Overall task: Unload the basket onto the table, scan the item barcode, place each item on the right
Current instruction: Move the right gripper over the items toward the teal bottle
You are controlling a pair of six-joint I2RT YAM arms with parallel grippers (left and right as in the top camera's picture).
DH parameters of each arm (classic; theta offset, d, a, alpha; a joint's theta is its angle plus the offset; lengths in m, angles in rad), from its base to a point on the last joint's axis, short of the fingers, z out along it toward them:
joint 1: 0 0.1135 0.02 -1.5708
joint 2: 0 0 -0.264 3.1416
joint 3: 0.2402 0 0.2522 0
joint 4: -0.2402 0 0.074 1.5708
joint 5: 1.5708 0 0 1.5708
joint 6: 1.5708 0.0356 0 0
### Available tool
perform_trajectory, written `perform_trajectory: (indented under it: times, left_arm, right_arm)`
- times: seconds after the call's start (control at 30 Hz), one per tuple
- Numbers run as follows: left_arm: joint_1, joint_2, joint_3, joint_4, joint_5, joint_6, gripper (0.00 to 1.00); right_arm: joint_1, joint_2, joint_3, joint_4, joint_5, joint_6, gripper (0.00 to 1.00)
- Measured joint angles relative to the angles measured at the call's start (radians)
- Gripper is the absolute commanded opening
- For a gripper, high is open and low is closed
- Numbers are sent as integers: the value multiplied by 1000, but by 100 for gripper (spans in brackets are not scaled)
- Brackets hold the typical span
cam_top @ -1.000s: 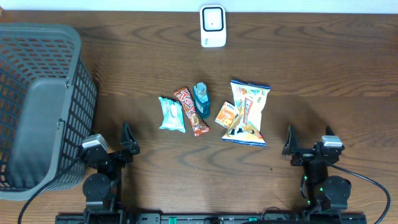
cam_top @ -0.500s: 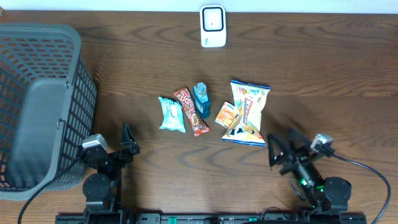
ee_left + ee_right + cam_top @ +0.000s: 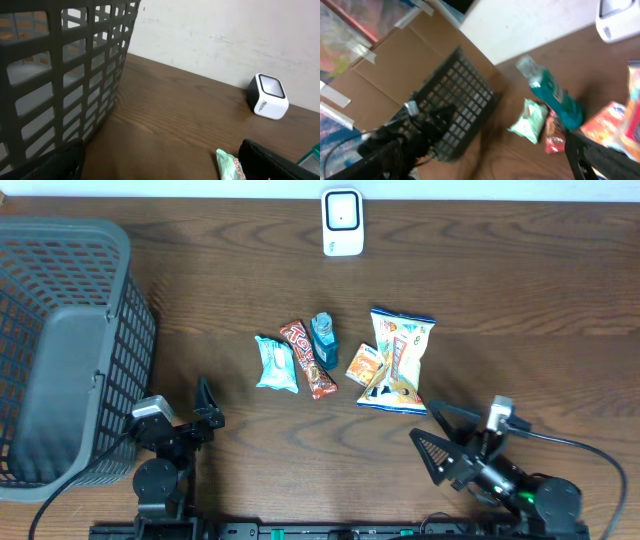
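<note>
The right gripper (image 3: 434, 434) has swung since a second ago. It then pointed straight up the table (image 3: 520, 300) at the right edge; now it is turned left and sits nearer the middle, just below the chips (image 3: 400, 360). Its jaws stand wide, with nothing between them. The right wrist view is tilted and blurred by this turn, so only coarse shapes read there: bottle (image 3: 552, 92), wipes (image 3: 531, 120), basket (image 3: 460, 110) and a corner of the scanner (image 3: 617, 20).

The left gripper (image 3: 208, 408) has not moved. It rests near the front edge beside the basket (image 3: 60, 350), jaws wide and empty. Its own camera shows both dark fingers (image 3: 55, 162) low in the frame, the basket wall (image 3: 60, 75) close on the left, and the scanner (image 3: 268, 96) upright by the wall.

The items lie where they were, in a row at the table's middle, untouched. From left to right they are the wipes (image 3: 276, 364), the bar (image 3: 307, 359), the bottle (image 3: 323, 335) touching the bar's top, a small orange packet (image 3: 364, 366), and the chips, which overlap the packet. The scanner (image 3: 342, 222) stands at the far edge, well apart from them. No barcode can be made out on any item, perhaps because they are too small in the overhead view.
</note>
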Motion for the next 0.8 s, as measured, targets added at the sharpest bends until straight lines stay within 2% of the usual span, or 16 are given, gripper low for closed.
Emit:
perform_trajectory:
  times: [0.17, 0.33, 0.47, 0.63, 0.8]
  left_arm:
    - [0, 2, 0, 0, 0, 0, 98]
    - [0, 4, 0, -1, 0, 0, 98]
    - [0, 5, 0, -1, 0, 0, 98]
    - [0, 5, 1, -1, 0, 0, 98]
    - [0, 5, 2, -3, 0, 0, 98]
  right_arm:
    - [0, 119, 232, -198, 34, -79, 99]
    - [4, 391, 419, -409, 97, -223, 99]
    - [64, 626, 580, -517, 177, -311, 99]
    - [262, 888, 826, -678, 406, -377, 99]
    - [509, 1133, 1057, -785, 698, -378, 99]
